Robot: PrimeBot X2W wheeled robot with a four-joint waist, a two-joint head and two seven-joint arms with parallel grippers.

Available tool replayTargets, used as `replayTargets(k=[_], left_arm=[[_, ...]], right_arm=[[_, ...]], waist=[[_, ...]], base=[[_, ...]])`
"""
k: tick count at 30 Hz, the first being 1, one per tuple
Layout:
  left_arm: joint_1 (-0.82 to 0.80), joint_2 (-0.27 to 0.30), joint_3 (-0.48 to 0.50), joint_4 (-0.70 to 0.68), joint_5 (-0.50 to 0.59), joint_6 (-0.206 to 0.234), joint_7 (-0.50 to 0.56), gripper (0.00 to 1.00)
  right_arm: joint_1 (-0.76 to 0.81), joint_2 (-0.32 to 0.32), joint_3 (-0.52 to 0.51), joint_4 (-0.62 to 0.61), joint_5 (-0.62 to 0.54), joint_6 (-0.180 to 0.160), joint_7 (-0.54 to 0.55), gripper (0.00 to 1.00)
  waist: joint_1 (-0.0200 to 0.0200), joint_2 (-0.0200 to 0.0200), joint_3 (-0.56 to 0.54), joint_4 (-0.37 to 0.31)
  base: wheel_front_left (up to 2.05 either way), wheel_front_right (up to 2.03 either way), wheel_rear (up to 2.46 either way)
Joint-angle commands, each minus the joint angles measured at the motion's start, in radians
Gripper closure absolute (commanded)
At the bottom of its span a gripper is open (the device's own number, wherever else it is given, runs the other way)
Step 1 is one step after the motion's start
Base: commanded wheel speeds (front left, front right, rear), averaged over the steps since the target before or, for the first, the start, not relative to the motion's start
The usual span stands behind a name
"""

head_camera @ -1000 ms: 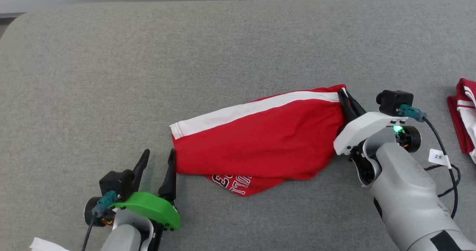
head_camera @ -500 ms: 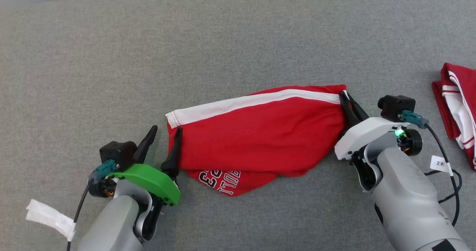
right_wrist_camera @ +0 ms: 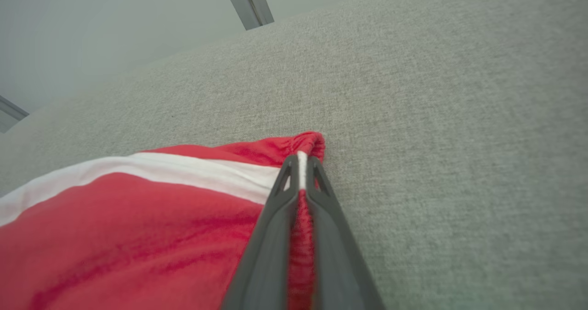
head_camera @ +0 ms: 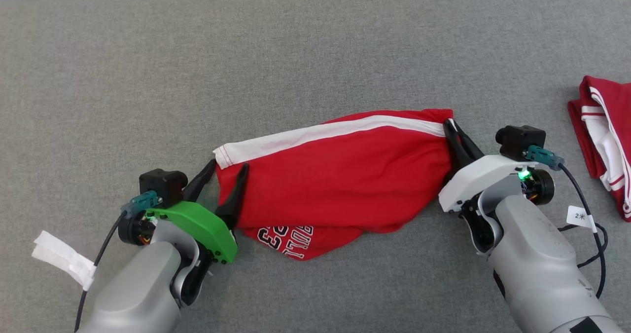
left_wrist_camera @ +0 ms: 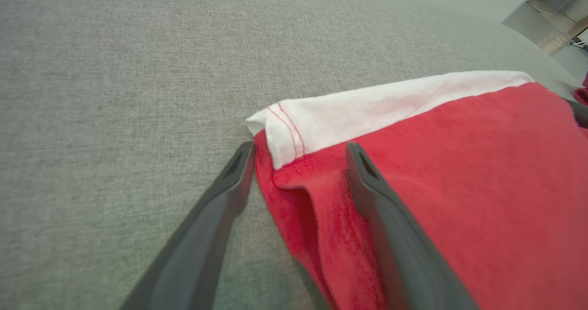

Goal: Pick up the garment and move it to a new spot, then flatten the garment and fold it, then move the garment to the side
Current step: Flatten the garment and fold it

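1. On the grey padded surface (head_camera: 296, 47), the red garment (head_camera: 340, 175) is lying folded over, with its white stripe (head_camera: 320, 133) running along the far edge.
2. At the garment's right corner, the right gripper (head_camera: 451, 125) is pinching the gathered cloth, its fingers pressed together.
3. At the garment's left corner, the left gripper (head_camera: 228, 164) is standing spread, one finger over the red cloth and the other just beside its edge.
4. Well apart to the garment's right, a folded red and white cloth (head_camera: 604, 135) is lying.

Garment (head_camera: 340, 175) on table (head_camera: 296, 52), folded clothes (head_camera: 594, 130) rightward
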Motion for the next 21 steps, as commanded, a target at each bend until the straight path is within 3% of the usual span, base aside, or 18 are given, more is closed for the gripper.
replayTargets(k=[1,3,6,10,14,15,21], left_arm=[[-0.026,0.014,-0.015,-0.002,-0.013,-0.005,-0.002,0.0],[-0.036,0.022,-0.033,-0.008,-0.028,-0.005,-0.002,0.0],[-0.052,0.031,-0.051,-0.014,-0.054,-0.005,-0.002,0.08],[-0.066,0.039,-0.067,-0.025,-0.072,-0.005,-0.002,0.27],[-0.073,0.047,-0.069,-0.026,-0.067,-0.005,-0.002,0.79],[-0.073,0.047,-0.071,-0.022,-0.062,-0.005,-0.002,1.0],[-0.071,0.041,-0.023,-0.02,-0.026,-0.005,-0.002,1.0]], right_arm=[[-0.002,-0.004,0.006,0.002,0.004,-0.002,-0.001,1.0],[-0.003,-0.004,0.011,0.002,0.008,-0.002,-0.001,1.0],[-0.003,-0.004,0.018,0.004,0.011,-0.002,0.0,1.0],[-0.001,-0.004,0.026,0.005,0.017,-0.002,0.0,1.0],[-0.001,-0.004,0.032,0.008,0.022,-0.002,0.0,1.0],[-0.002,-0.004,0.034,0.008,0.022,-0.002,0.0,1.0],[-0.004,-0.005,0.018,-0.018,0.015,-0.002,0.0,1.0]], waist=[[0.0,0.0,0.003,-0.001],[0.0,0.0,0.005,-0.001],[0.0,0.0,0.007,-0.003],[0.0,0.0,0.008,-0.006],[0.0,0.0,0.008,-0.01],[0.0,0.0,0.008,-0.012],[0.0,0.0,-0.005,-0.015]], base=[[0.0,0.0,0.0],[0.0,0.0,0.0],[0.0,0.0,0.0],[0.0,0.0,0.0],[0.0,0.0,0.0],[0.0,0.0,0.0],[0.0,0.0,0.0]])
